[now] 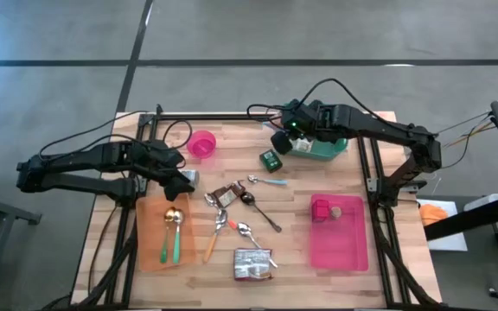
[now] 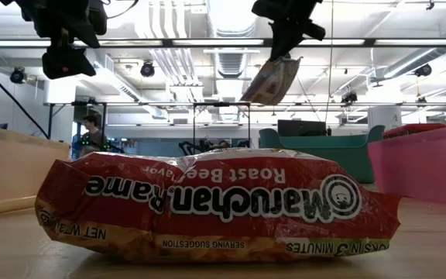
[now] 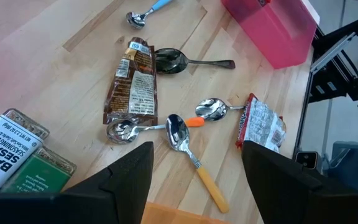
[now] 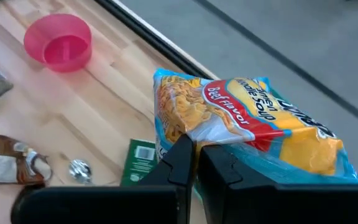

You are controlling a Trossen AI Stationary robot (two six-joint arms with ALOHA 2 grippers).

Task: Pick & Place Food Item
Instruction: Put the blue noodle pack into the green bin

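Note:
A blue and yellow noodle soup packet (image 4: 253, 130) with a red "Beef Flavor" band hangs in the air (image 2: 273, 80) over the table's far side, held by my shut right gripper (image 4: 194, 163), which shows in the high view (image 1: 281, 140) next to a teal bin (image 1: 328, 152). My left gripper (image 3: 197, 180) stands open above the table's left side (image 1: 180, 179), with nothing between its fingers. A red ramen packet (image 2: 215, 205) lies flat near the table's front edge (image 1: 253, 263). My right gripper pinches the noodle packet between its two fingers at one edge (image 4: 188, 134), where the wrapper is crumpled. The fingers slant downward from above. The packet hangs tilted below the fingers (image 2: 285, 35), clear of the table.
A pink bin (image 1: 340, 238) stands at the right front, a pink bowl (image 1: 201, 144) at the far left. A green box (image 1: 271, 159), a brown wrapper (image 3: 132, 81) and several spoons (image 3: 179, 134) lie mid-table. An orange tray (image 1: 150, 238) holds spoons at front left.

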